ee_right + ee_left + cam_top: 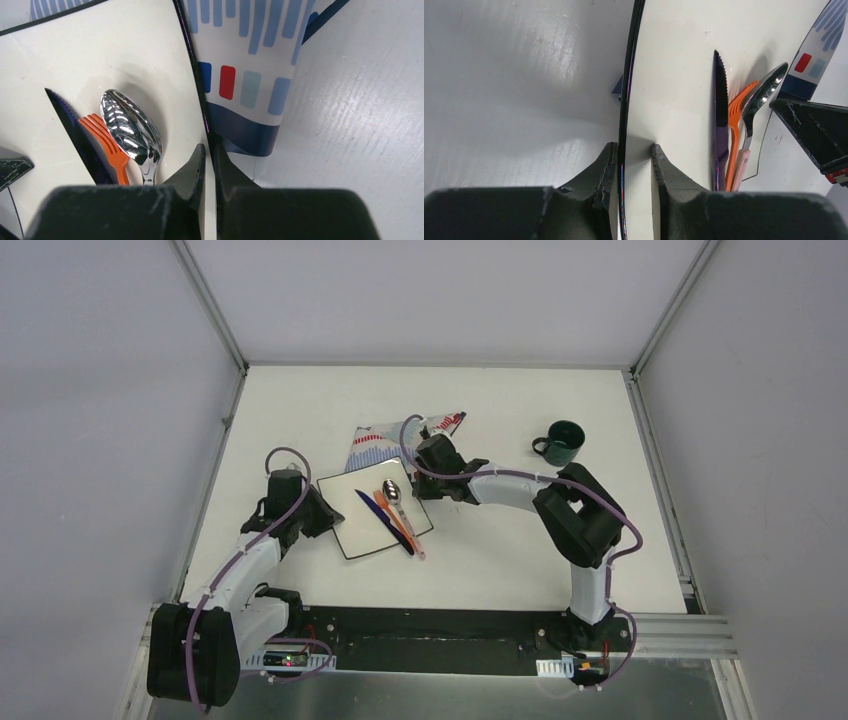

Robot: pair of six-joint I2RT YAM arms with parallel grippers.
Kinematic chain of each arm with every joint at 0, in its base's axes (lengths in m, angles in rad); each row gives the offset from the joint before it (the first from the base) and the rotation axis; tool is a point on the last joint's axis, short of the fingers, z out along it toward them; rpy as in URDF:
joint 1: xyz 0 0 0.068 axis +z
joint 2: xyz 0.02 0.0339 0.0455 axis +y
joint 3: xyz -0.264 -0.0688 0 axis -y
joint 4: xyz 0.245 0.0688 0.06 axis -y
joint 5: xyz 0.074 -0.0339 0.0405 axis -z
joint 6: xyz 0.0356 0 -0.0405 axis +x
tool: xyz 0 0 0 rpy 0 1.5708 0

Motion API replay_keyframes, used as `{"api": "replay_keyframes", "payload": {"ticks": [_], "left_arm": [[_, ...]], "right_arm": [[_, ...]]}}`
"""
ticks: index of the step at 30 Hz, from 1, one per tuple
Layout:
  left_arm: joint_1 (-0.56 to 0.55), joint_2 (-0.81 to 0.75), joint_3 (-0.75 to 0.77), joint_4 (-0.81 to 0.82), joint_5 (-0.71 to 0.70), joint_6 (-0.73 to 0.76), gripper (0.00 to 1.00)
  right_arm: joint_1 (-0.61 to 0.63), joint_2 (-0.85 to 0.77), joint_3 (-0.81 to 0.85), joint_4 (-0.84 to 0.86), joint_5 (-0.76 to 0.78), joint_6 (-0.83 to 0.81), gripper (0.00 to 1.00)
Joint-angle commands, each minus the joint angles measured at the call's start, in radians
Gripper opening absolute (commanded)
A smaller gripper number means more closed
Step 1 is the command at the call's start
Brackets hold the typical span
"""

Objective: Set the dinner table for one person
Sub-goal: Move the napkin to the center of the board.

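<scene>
A white square plate [355,530] with a black rim lies on the dinner table [300,410], its far corner over a striped cloth [385,440]. On the plate lie a dark blue knife [385,523], an orange fork [398,520] and a silver spoon [393,490]. My left gripper [328,518] straddles the plate's left rim [625,100]. In the left wrist view the gripper [634,147] is shut, with the rim between its fingers. My right gripper [424,490] is at the right edge, and the right wrist view shows it [210,150] shut on the plate's [100,50] thin rim.
A dark green mug [565,442] stands at the back right of the table. The striped cloth [250,60] lies crumpled behind the plate, and its edge shows under the rim. Grey rails and white walls bound the table on three sides.
</scene>
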State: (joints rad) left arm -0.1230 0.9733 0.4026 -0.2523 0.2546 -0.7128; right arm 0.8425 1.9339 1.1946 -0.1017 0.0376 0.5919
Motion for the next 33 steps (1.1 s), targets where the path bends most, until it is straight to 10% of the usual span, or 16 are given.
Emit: {"api": "replay_keyframes", "payload": {"ticks": [1, 33], "left_arm": [[-0.005, 0.045, 0.027, -0.005, 0.029, 0.071, 0.0], [0.002, 0.091, 0.024, -0.082, 0.004, 0.031, 0.13]], "right_arm": [[0.152, 0.085, 0.051, 0.01, -0.362, 0.049, 0.0], [0.153, 0.06, 0.02, -0.03, -0.351, 0.028, 0.0]]}}
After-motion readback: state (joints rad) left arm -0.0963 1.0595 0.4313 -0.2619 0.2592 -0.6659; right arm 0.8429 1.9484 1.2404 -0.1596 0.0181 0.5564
